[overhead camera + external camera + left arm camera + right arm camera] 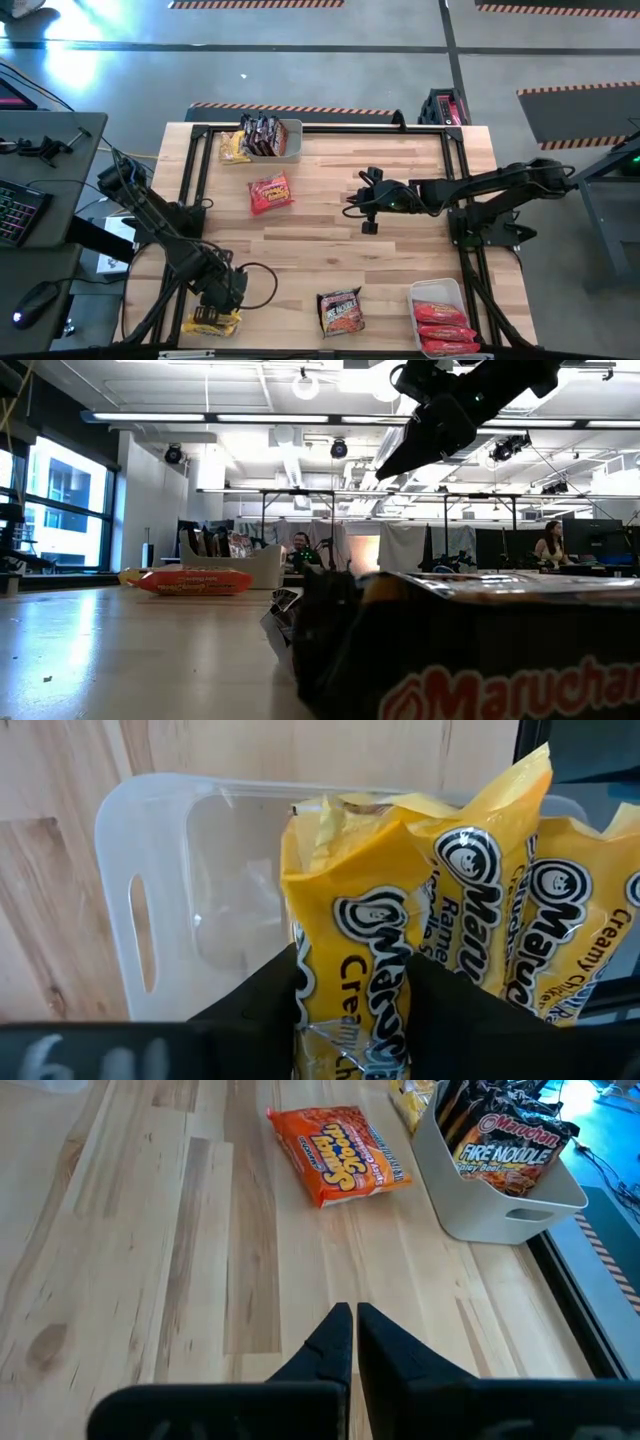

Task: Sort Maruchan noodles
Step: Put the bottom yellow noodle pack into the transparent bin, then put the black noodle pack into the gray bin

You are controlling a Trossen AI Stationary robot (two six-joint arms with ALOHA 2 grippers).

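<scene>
High view, looking down on the wooden table (330,260): your left gripper (218,300) sits at the lower left of the frame over a clear bin (150,870) of yellow Maruchan packets (212,322). Its fingers (260,1010) flank one yellow packet (350,980) in the left wrist view; you cannot tell whether they grip it or have let go. Your right gripper (366,212) hovers right of centre with its fingers pressed together, holding nothing. A red-orange packet (270,192) lies loose on the boards at upper centre-left, and a dark packet (341,311) lies loose at lower centre. A yellow packet (233,148) rests just beside the grey bin (291,140) of dark packets (262,135) at the top of the frame. Red-orange packets (443,327) fill the clear bin (437,290) at lower right. A keyboard (20,213) and mouse (38,296) sit on the desk at far left.
</scene>
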